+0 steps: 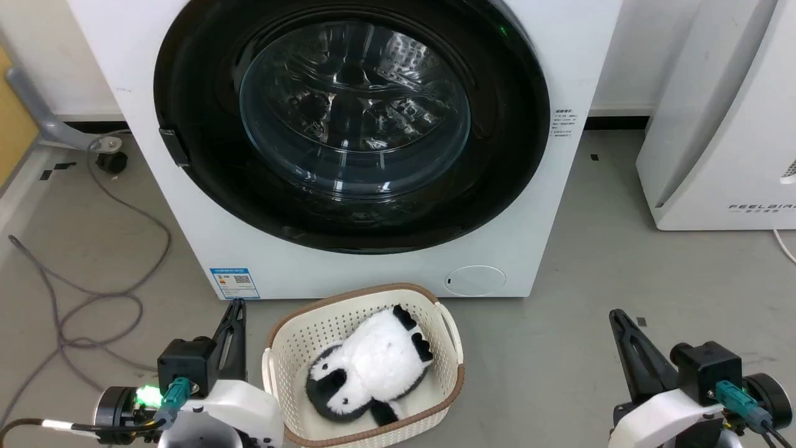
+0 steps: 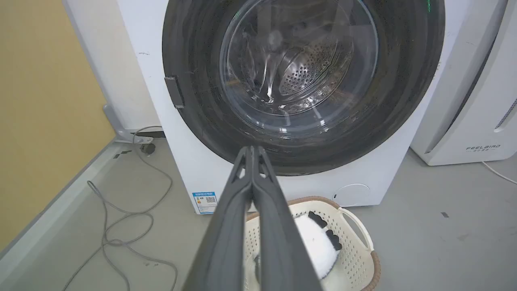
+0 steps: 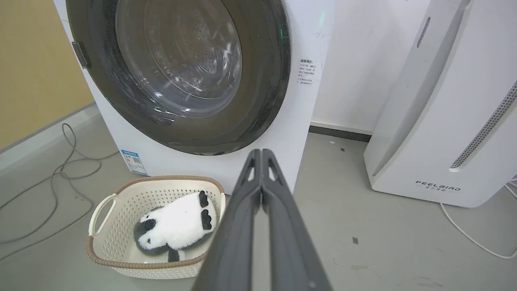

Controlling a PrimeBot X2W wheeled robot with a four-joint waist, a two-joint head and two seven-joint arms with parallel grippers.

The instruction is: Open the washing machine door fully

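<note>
Washing machine door (image 1: 351,124) was closed on the washing machine (image 1: 373,274), far centre. Left gripper (image 1: 237,306) and right gripper (image 1: 615,315) both pinched closed, empty, near side, flanking the basket (image 1: 348,297).

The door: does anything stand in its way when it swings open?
A basket with a plush penguin stands before the machine, below the door's lower edge. Whether the door would clear its rim, I cannot tell.

Bright, even indoor light lit all views, casting only soft shadows on the floor (image 1: 591,261). Reflections streaked the glass of the washing machine door (image 1: 351,112), and both wrist views bowed straight edges.
</note>
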